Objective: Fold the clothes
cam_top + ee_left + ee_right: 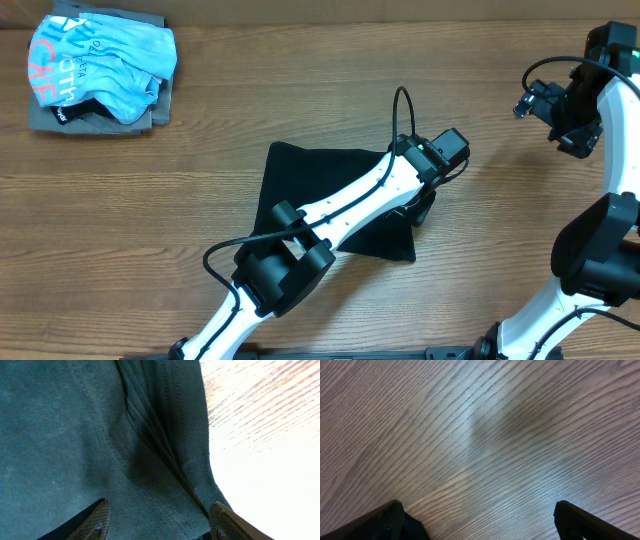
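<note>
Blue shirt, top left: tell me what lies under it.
A grey folded garment lies under the blue shirt, only its edges showing; the rest is covered.

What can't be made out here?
- black T-shirt: overhead, the left arm lies across it and hides its middle and right side; no neck label shows.
- left pincer: left wrist view, the bottom edge cuts off the fingers; contact with the fabric is unclear.
- grey garment: overhead, mostly under the light blue shirt.
- right pincer: right wrist view, only the fingertips show, over the table.
</note>
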`<state>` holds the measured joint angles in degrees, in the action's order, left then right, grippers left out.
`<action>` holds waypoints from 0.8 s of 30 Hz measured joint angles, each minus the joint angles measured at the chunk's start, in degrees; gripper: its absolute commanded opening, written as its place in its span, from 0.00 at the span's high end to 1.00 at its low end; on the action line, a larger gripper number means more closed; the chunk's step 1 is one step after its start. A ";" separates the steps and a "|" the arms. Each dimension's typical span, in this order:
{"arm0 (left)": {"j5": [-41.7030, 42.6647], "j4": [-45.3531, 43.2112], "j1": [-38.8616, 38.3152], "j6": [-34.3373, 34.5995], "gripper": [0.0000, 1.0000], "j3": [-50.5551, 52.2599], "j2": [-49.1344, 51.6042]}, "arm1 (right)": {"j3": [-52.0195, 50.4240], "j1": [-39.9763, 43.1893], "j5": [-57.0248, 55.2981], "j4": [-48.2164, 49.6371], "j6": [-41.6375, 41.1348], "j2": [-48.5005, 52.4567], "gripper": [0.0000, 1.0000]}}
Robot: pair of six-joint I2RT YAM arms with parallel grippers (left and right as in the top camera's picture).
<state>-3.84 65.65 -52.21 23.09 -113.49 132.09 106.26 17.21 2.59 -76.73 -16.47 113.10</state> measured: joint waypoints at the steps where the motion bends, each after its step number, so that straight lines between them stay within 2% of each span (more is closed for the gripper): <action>1: -0.24 0.00 0.02 0.55 0.34 0.00 0.00 | 0.00 0.00 -0.02 0.02 0.02 0.00 0.00; 14: -1.81 -1.01 0.96 3.37 0.35 -0.02 2.19 | 0.00 0.00 0.00 0.02 0.02 0.00 0.00; 18: -1.84 -1.01 0.96 3.63 0.43 -0.02 2.51 | 0.00 0.00 0.00 0.02 0.02 0.00 0.00; 24: -1.81 -1.01 0.94 3.85 0.65 -0.02 2.82 | 0.00 0.00 -0.02 0.02 0.02 0.00 0.00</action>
<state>-5.65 64.64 -51.27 26.94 -113.51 134.91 106.26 17.21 2.57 -76.71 -16.45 113.10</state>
